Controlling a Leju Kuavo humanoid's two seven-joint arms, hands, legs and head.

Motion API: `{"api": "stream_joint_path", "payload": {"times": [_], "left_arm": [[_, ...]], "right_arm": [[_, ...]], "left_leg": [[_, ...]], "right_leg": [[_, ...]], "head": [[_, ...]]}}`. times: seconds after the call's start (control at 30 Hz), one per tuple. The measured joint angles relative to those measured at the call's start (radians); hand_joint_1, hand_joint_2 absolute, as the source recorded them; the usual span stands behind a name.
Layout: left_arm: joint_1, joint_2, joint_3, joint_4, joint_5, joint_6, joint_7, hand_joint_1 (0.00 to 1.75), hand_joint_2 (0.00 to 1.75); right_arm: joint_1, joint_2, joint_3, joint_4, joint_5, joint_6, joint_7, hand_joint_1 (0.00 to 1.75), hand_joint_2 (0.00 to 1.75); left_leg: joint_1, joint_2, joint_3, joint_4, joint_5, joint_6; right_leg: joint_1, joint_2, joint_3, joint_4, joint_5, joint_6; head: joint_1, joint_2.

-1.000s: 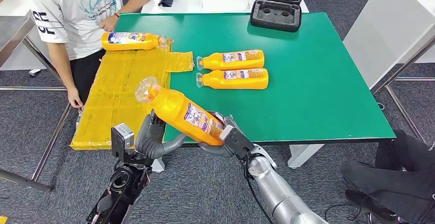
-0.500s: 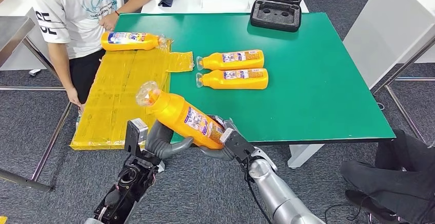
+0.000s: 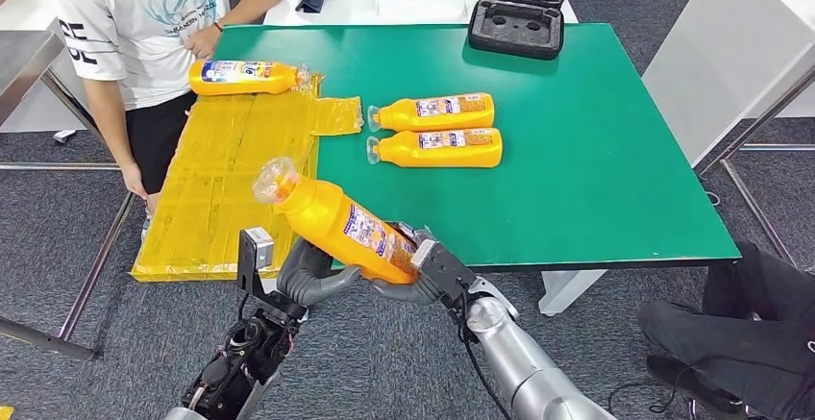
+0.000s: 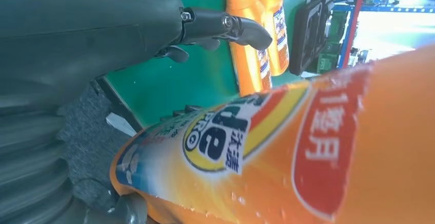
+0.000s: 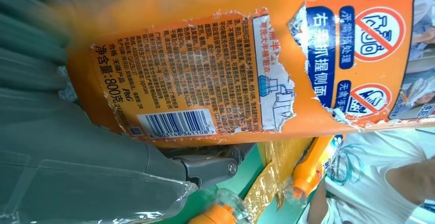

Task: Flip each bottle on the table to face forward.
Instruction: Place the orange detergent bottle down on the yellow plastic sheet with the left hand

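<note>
My right hand grips the base of an orange bottle in the air off the table's near edge, tilted with its clear cap up and to the left. The bottle's back label with a barcode faces the right wrist camera; its front logo faces the left wrist camera. My left hand sits just under the bottle with its fingers spread and off it. Two more orange bottles lie side by side on the green table, caps to the left. Another bottle lies at the far left.
A yellow sheet covers the table's left part. A person in a white shirt stands at the far left corner, one hand near the bottle there. An open black case sits at the far edge. A white cabinet stands at the right.
My left hand has come off the bottle's upper body and slid lower and to the right beneath it. The held bottle has sunk slightly. The other bottles are unmoved.
</note>
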Motion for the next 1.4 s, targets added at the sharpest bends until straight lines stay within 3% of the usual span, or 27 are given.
{"api": "stream_joint_path", "payload": {"times": [0.37,0.67,0.97,1.27,1.4], "left_arm": [[0.003,-0.001,0.029,0.007,0.087,-0.026,-0.063,0.00,1.75],[0.030,-0.005,0.040,-0.058,0.026,0.096,-0.099,0.00,1.75],[0.084,-0.005,0.033,-0.189,-0.132,0.267,-0.115,0.00,1.75],[0.088,0.005,0.019,-0.216,-0.132,0.216,-0.084,0.00,1.75],[0.081,0.012,0.003,-0.207,-0.147,0.144,-0.054,0.00,1.75]], "right_arm": [[-0.044,-0.016,0.054,0.024,-0.022,0.025,0.000,1.68,1.75],[-0.065,-0.022,0.084,0.052,-0.027,0.025,0.000,1.69,1.75],[-0.066,-0.023,0.094,0.081,-0.033,0.025,0.000,1.68,1.75],[-0.057,-0.023,0.103,0.102,-0.013,0.026,0.000,1.65,1.75],[-0.057,-0.023,0.113,0.113,0.003,0.028,0.000,1.64,1.75]], "left_leg": [[0.000,0.000,0.000,0.000,0.000,0.000],[0.000,0.000,0.000,0.000,0.000,0.000],[0.000,0.000,0.000,0.000,0.000,0.000],[0.000,0.000,0.000,0.000,0.000,0.000],[0.000,0.000,0.000,0.000,0.000,0.000]], "right_leg": [[0.000,0.000,0.000,0.000,0.000,0.000],[0.000,0.000,0.000,0.000,0.000,0.000],[0.000,0.000,0.000,0.000,0.000,0.000],[0.000,0.000,0.000,0.000,0.000,0.000],[0.000,0.000,0.000,0.000,0.000,0.000]], "head": [[0.000,0.000],[0.000,0.000],[0.000,0.000],[0.000,0.000],[0.000,0.000]]}}
